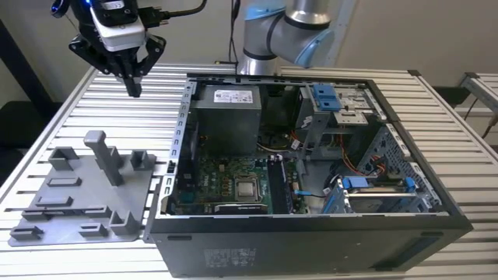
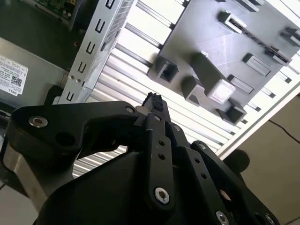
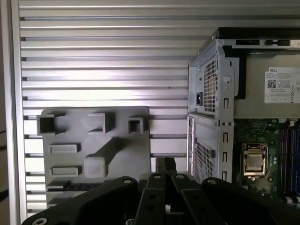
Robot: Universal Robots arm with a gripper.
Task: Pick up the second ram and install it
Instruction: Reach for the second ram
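We see a grey plastic fixture plate with posts (image 1: 78, 207) below the pincer (image 1: 134, 88), and an open black computer case (image 1: 311, 245) beside it.

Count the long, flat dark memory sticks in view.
2. One stick lies in a slot of the grey plastic fixture plate beside the open black computer case; the other stick appears seated upright beside the processor on the green motherboard. More may be hidden.

White label (image 3: 282, 85) on power-supply box (image 3: 253, 86), its print illegible
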